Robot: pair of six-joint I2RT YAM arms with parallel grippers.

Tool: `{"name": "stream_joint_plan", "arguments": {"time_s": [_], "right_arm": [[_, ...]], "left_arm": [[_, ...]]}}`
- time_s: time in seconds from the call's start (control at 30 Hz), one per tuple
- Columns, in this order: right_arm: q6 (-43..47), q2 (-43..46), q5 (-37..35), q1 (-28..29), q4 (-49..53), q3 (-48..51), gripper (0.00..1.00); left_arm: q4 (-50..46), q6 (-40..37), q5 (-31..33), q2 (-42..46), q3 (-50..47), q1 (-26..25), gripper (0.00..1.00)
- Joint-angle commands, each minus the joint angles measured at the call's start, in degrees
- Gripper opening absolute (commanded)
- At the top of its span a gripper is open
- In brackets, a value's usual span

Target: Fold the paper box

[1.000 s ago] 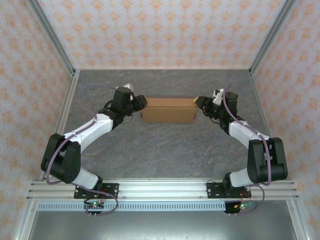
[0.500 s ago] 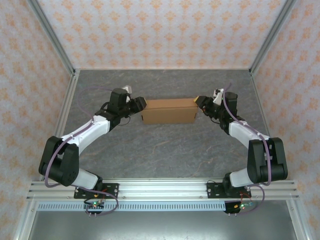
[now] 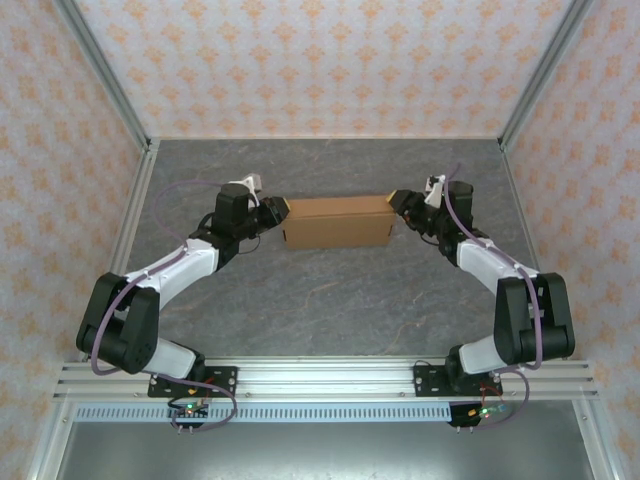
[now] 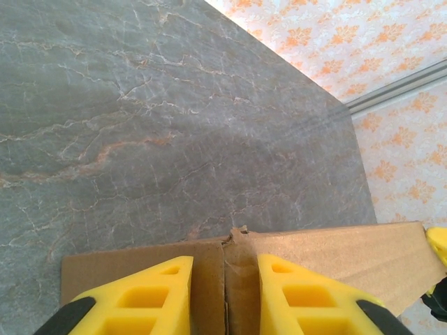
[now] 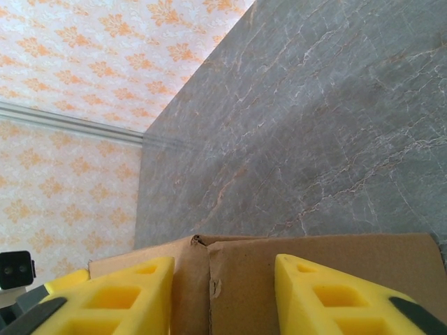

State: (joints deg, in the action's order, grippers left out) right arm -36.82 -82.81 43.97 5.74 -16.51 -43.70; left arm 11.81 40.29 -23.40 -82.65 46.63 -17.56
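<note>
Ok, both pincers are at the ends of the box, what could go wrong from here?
The left pincer straddles a frayed seam on the box; closing there may crumple or tear it. The right pincer sits over a flap edge that could pop open. Uneven pushes from the two ends might skew the box on the table.

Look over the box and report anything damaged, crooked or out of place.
One small flaw: the paper box has a frayed nick at the top of its corner fold in the left wrist view, where the cardboard edge looks ragged. Otherwise it sits square on the table, and nothing else stands out.
</note>
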Motion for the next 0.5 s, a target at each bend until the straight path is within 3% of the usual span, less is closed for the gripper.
{"name": "stream_joint_plan", "arguments": {"time_s": [0.0, 0.1, 0.47], "right_arm": [[2.0, -1.2, 0.9, 0.1, 7.4, -2.4, 0.46], [2.0, -0.3, 1.1, -0.4, 9.2, -4.2, 0.56], [1.8, 1.8, 5.7, -3.1, 12.8, -6.7, 0.68]], "left_arm": [[-9.6, -1.5, 1.9, -2.3, -3.0, 0.2, 0.25], [-11.4, -2.6, 2.8, -1.5, -2.4, 0.2, 0.25], [-12.7, -2.9, 3.4, -1.3, -1.3, 0.2, 0.25]]}}
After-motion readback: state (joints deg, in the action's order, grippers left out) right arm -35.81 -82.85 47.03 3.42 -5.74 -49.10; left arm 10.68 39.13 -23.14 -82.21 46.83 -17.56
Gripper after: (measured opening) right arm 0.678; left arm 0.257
